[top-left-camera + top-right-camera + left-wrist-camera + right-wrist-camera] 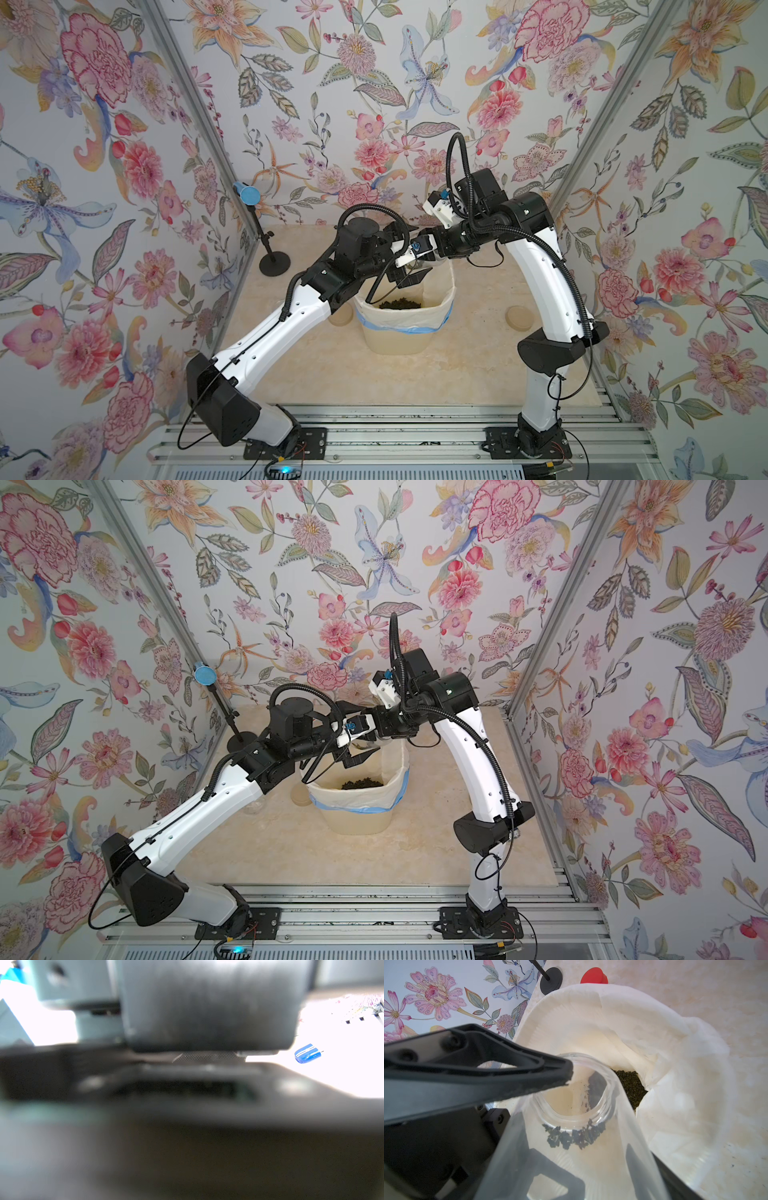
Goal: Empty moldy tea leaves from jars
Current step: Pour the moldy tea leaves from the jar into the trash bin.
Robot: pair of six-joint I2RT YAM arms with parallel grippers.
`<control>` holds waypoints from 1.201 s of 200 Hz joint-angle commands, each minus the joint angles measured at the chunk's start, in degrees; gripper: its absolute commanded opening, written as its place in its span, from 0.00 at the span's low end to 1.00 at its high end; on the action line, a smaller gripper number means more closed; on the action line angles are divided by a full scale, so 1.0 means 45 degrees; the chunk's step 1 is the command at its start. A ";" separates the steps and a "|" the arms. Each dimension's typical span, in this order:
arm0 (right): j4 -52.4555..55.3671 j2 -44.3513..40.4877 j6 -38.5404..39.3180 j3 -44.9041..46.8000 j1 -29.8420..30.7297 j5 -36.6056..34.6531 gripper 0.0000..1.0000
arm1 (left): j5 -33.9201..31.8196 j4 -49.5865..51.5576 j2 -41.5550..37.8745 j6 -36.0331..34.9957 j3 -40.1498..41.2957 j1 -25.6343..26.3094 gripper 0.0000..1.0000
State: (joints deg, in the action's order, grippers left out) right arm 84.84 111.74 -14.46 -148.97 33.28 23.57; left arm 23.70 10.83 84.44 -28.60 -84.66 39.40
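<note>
Presently right hand (pixel 600 1111) holds tilted jar (pixel 571 1169), tea leaves (pixel 571 1137) inside, over bin (pixel 675 1053).

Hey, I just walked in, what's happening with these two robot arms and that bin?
The right gripper holds a clear jar, tilted with its mouth toward the lined bin. A dark heap of tea leaves already lies in the bin, and a few bits cling inside the jar near its neck. The left gripper hangs open above the bin, holding nothing. A red cap and a beige lid lie on the table.
</note>
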 commanded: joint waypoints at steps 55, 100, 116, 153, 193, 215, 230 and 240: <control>-0.0681 -0.0808 -0.0241 0.0222 0.0359 0.0934 0.43 | -0.0897 -0.0060 0.0384 0.1192 -0.0024 0.0024 1.00; -0.0728 -0.0895 -0.0356 0.0264 0.0369 0.1063 0.43 | -0.1312 0.0689 0.0658 0.1160 -0.0424 0.0026 0.99; -0.0728 -0.0979 -0.0349 0.0348 0.0379 0.0869 0.43 | -0.1372 0.0956 0.0698 0.1176 -0.0622 0.0035 1.00; -0.0833 -0.1042 -0.0361 0.0486 0.0359 0.1018 0.43 | -0.1485 0.0705 0.0503 0.1046 -0.0310 0.0044 1.00; -0.0962 -0.1060 -0.0355 0.0438 0.0300 0.1778 0.42 | -0.0979 0.0369 0.0358 0.0629 0.0272 0.0015 1.00; -0.0960 -0.1118 -0.0349 0.0550 0.0293 0.2086 0.42 | -0.1016 0.0507 0.0408 0.0380 0.0249 -0.0024 1.00; -0.0957 -0.1173 -0.0356 0.0643 0.0281 0.2169 0.41 | -0.1167 0.0841 0.0583 0.0134 0.0022 -0.0044 1.00; -0.0957 -0.1198 -0.0349 0.0676 0.0271 0.2226 0.41 | -0.1378 0.0938 0.0680 0.0064 -0.0063 -0.0033 1.00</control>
State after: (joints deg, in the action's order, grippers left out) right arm 81.76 110.76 -15.46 -145.67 33.26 25.15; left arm 22.26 10.90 84.84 -25.76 -85.25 39.51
